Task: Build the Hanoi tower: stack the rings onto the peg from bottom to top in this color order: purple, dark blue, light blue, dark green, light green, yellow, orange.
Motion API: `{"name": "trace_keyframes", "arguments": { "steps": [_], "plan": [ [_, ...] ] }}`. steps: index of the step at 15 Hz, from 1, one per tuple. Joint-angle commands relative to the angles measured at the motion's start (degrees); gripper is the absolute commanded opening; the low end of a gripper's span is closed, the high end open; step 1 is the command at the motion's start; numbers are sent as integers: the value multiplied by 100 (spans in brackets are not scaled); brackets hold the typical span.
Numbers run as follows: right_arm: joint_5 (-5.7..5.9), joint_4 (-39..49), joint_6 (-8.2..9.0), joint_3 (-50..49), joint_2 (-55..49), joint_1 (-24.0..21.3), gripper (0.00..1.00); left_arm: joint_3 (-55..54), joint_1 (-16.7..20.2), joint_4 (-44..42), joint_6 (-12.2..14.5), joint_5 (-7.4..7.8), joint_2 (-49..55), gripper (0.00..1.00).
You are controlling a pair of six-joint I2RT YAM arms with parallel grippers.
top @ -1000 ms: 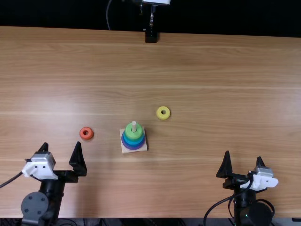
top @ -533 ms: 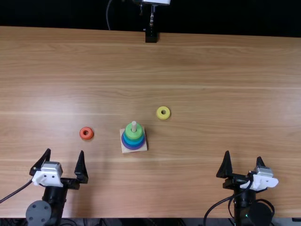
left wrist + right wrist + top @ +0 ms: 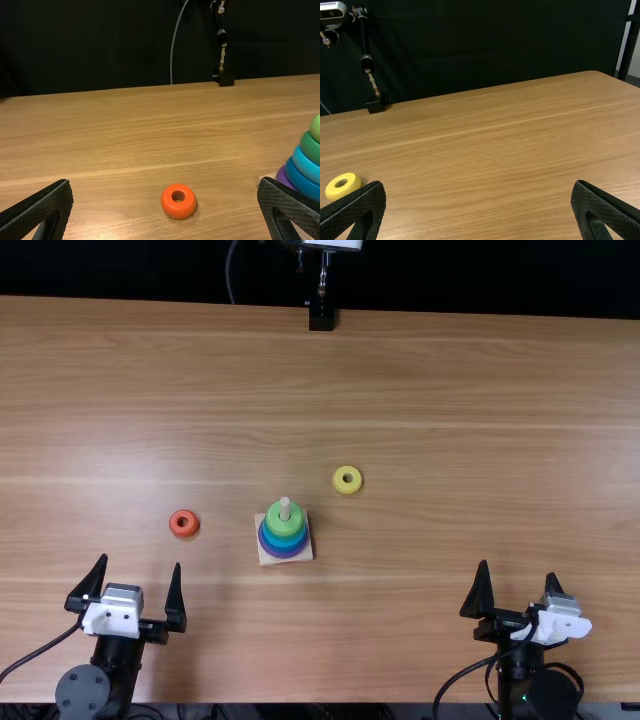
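Observation:
The left gripper (image 3: 140, 580) stands open near the table's front edge at left, holding nothing; in its wrist view the left gripper (image 3: 165, 207) has its fingers wide apart. Near the front right, the right gripper (image 3: 518, 585) is open too, and the right gripper (image 3: 477, 207) holds nothing in its wrist view. Stacked rings (image 3: 285, 526) sit on the peg (image 3: 285, 504): purple lowest, then dark blue, light blue, dark green (image 3: 311, 147), light green on top. The orange ring (image 3: 184, 523) lies flat left of the tower; the yellow ring (image 3: 347, 480) lies to its back right.
The tower's square wooden base (image 3: 302, 551) rests on the wooden table (image 3: 450, 440). A black stand (image 3: 321, 316) is at the table's far edge. A cable (image 3: 35, 653) runs from the left arm towards the left side.
My left gripper has come down a little towards the table and turned slightly, staying open. The right gripper, both loose rings and the tower have kept their places.

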State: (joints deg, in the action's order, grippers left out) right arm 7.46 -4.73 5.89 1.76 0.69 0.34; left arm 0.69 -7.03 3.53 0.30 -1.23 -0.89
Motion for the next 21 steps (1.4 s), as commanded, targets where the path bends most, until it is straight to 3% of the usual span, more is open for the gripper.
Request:
{"name": "trace_keyframes", "arguments": {
  "steps": [1, 16, 21],
  "plan": [
    [-8, -60, 12, -79, -69, -43, 100, -69, 87, 164, 118, -3, 89, 100],
    [-8, -39, -41, -27, -69, -25, 100, -69, 87, 164, 118, -3, 89, 100],
    [-8, 56, 23, 1178, -69, -8, 100, -69, 87, 164, 118, -3, 89, 100]
  ]
}}
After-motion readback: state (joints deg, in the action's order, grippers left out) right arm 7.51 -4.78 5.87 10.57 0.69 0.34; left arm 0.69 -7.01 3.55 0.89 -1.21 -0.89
